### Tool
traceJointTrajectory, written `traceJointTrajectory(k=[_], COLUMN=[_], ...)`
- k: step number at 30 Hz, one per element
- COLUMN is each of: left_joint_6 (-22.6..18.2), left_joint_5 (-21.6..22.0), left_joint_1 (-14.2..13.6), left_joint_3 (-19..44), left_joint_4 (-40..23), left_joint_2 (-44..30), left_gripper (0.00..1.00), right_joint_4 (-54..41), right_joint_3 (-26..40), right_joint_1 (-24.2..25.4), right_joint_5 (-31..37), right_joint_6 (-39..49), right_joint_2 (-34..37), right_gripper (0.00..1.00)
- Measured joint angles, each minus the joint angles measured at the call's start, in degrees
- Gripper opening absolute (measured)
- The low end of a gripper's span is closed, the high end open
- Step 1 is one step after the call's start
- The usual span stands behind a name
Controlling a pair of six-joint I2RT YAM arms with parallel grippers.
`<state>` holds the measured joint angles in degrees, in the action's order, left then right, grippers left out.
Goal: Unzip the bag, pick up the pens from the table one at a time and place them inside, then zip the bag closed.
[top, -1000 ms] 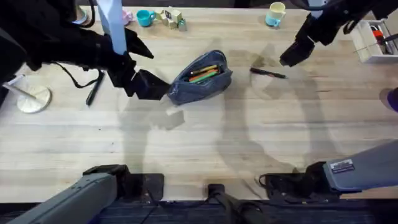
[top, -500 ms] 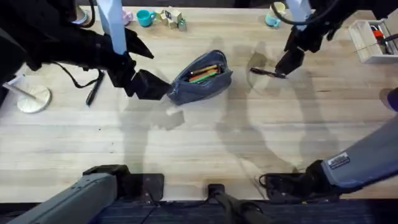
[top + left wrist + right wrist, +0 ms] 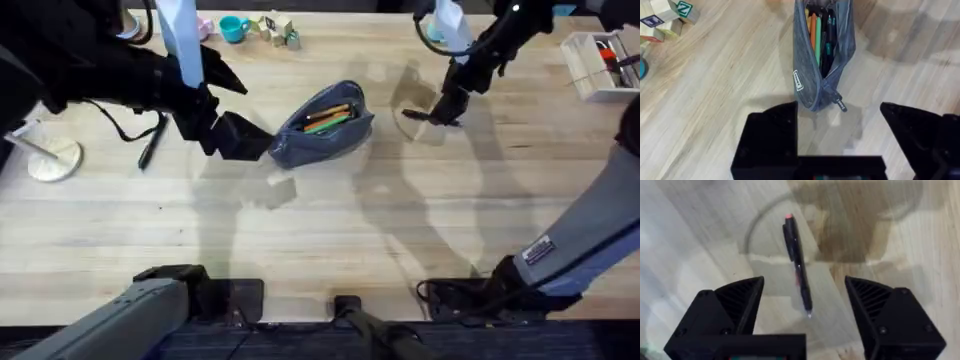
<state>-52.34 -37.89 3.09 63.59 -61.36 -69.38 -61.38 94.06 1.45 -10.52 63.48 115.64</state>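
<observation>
The grey-blue bag point(image 3: 325, 128) lies unzipped in the middle of the table point(image 3: 330, 230), with orange, green and dark pens showing inside it point(image 3: 820, 35). My left gripper point(image 3: 255, 115) is open at the bag's left end. In the left wrist view the zipper pull point(image 3: 840, 104) lies between its fingers point(image 3: 771, 135), untouched. To the right of the bag, a dark pen point(image 3: 425, 116) with a reddish end lies on the wood. My right gripper point(image 3: 446, 106) hangs open just over this pen point(image 3: 797, 272), one finger on each side point(image 3: 805, 315). Another dark pen point(image 3: 151, 146) lies far left.
Along the far edge stand a teal cup point(image 3: 235, 27), toy blocks point(image 3: 278, 28) and a yellow mug point(image 3: 442, 22). A white tray point(image 3: 600, 62) with markers sits at the far right. A white round stand base point(image 3: 50, 158) is at the left.
My right arm has swung left and come down over the pen beside the bag. The left arm and the bag have not moved.
</observation>
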Motion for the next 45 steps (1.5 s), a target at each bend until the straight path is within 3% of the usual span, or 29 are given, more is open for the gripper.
traceJointTrajectory(k=[12, 18, 23, 25, 35, 45], left_joint_6=[0.0, 0.0, 0.0, 0.0, 0.0, 0.0], left_joint_5=[0.0, 0.0, 0.0, 0.0, 0.0, 0.0], left_joint_1=[0.0, 0.0, 0.0, 0.0, 0.0, 0.0], left_joint_3=[0.0, 0.0, 0.0, 0.0, 0.0, 0.0], left_joint_4=[0.0, 0.0, 0.0, 0.0, 0.0, 0.0], left_joint_2=[0.0, 0.0, 0.0, 0.0, 0.0, 0.0], left_gripper=[0.994, 0.994, 0.994, 0.993, 0.994, 0.994], right_joint_4=[5.3, 5.1, 3.6, 3.5, 2.1, -10.5], right_joint_3=[0.4, 2.0, 3.1, 3.2, 3.6, 9.0], right_joint_1=[-5.7, -6.3, -6.4, -6.5, -7.8, -12.9], right_joint_5=[7.9, 9.3, 9.1, 9.2, 10.4, 7.9], right_joint_6=[0.2, 0.4, 1.0, 1.1, 2.1, 5.6], right_joint_2=[5.4, 6.7, 7.4, 7.4, 7.5, 8.3], right_gripper=[0.963, 0.632, 0.131, 0.048, 0.034, 0.034])
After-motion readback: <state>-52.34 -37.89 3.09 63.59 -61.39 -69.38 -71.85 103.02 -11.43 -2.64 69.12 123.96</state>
